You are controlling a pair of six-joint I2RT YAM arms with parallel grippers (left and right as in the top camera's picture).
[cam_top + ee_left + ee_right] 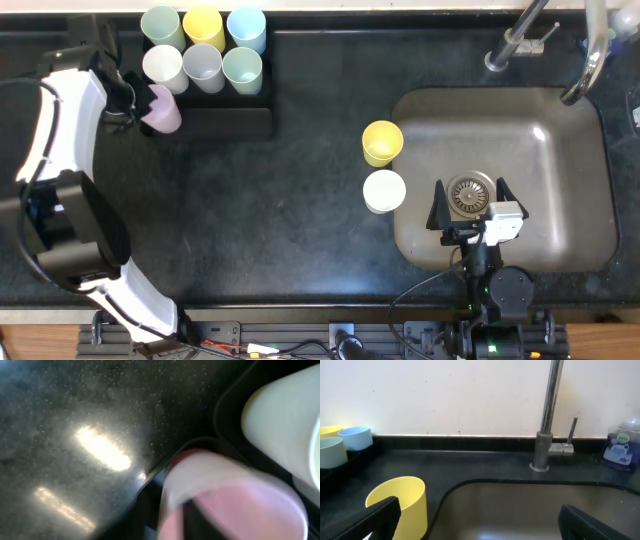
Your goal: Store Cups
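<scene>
One cup, the pink cup [165, 112], sat in the left gripper [148, 105], which as far as I could judge was opening around it; the left wrist view was too blurred to show the fingers clearly. The cup was tilted, not upright, and it hung at the left end of the black tray [235, 124], over the tray's bare front strip. Just behind it stood six cups [203, 62] in two rows of three. The tray's long axis ran left to right in the top view, so the free places lay to the right of the pink cup along that strip.

The right gripper [471, 200] was opened wide and held nothing. It stood over the sink [560, 110], near the drain. On the counter, just beside the sink's left rim, stood a yellow cup [382, 142] and a white cup [384, 190], both upright, close to each other. They lay to the left of the right gripper, the yellow one a little ahead of it, and the right arm was clearly the nearer one to them.
</scene>
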